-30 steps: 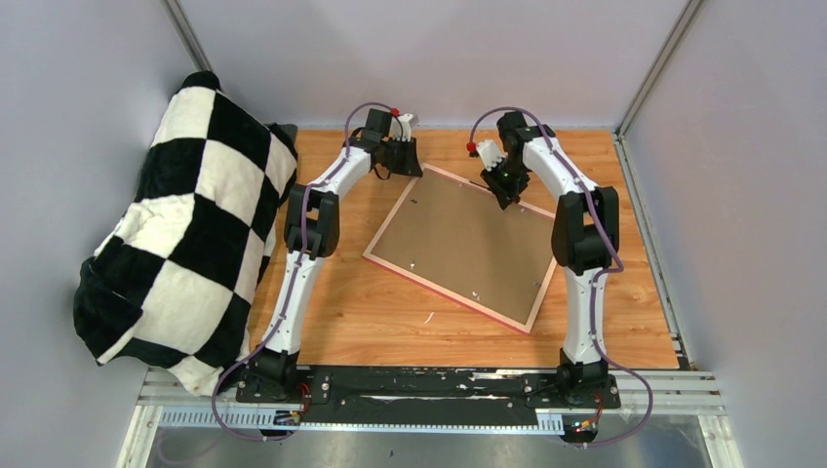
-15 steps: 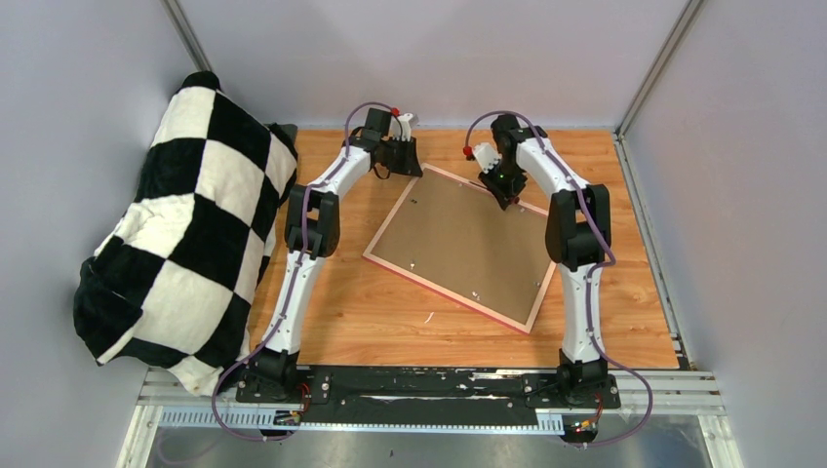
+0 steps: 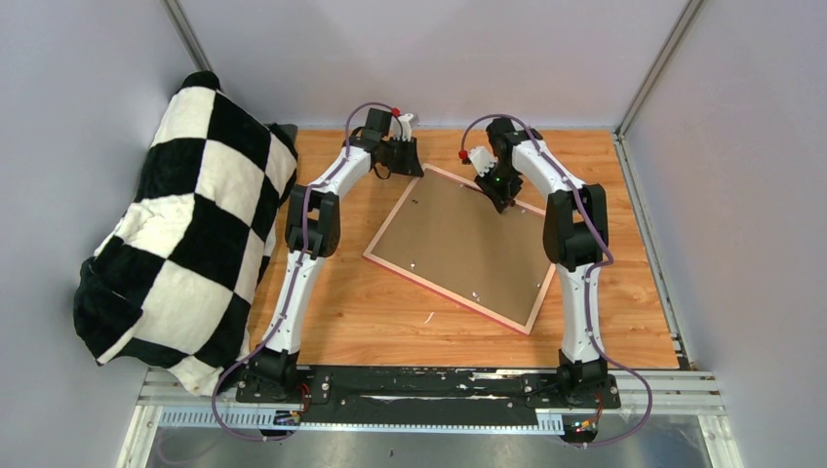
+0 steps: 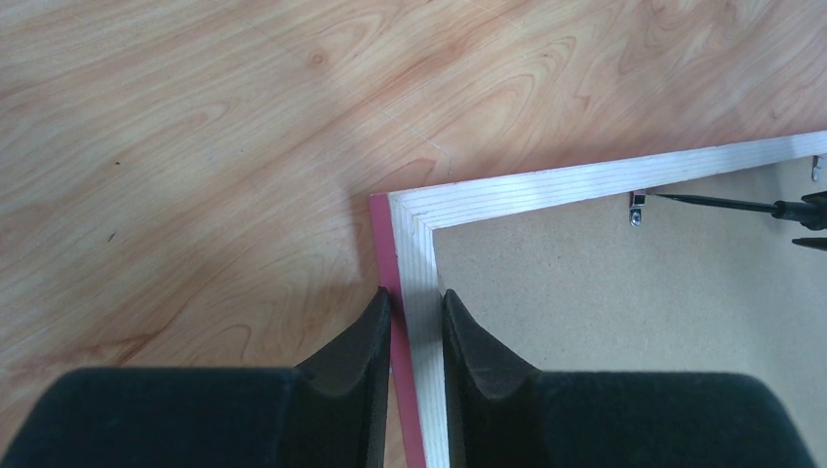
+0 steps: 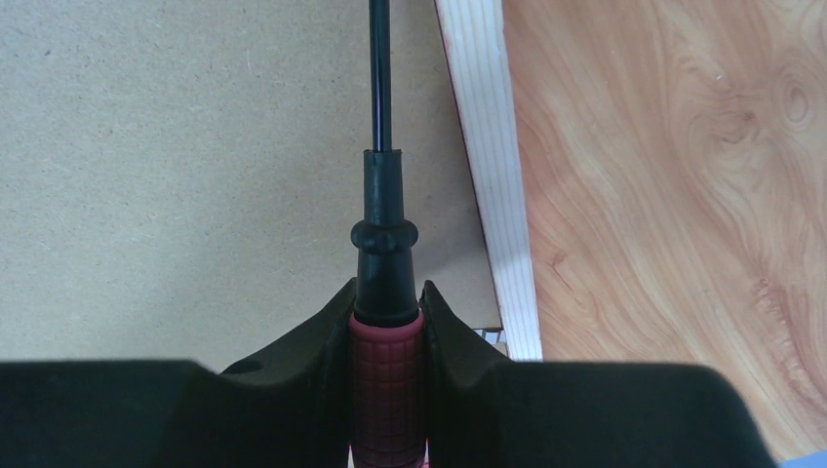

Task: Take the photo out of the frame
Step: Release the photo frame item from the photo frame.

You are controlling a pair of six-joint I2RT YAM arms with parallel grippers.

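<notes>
Pale grey walls [image 3: 419,58] on three sides, wood-grain tabletop [image 3: 390,322] below, black-and-white checkered cushion [image 3: 185,234] against the left wall, metal rail [image 3: 390,419] along the near edge.

On my left: one black-and-white checkered plush blanket [image 3: 185,224], heaped. Under me: light wooden tabletop [image 3: 390,312]. One red-handled black-shafted screwdriver [image 5: 387,244].

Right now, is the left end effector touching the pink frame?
Touching. The left wrist view shows the left end effector pinching the frame rail near its corner, one finger pressed against each side.
</notes>
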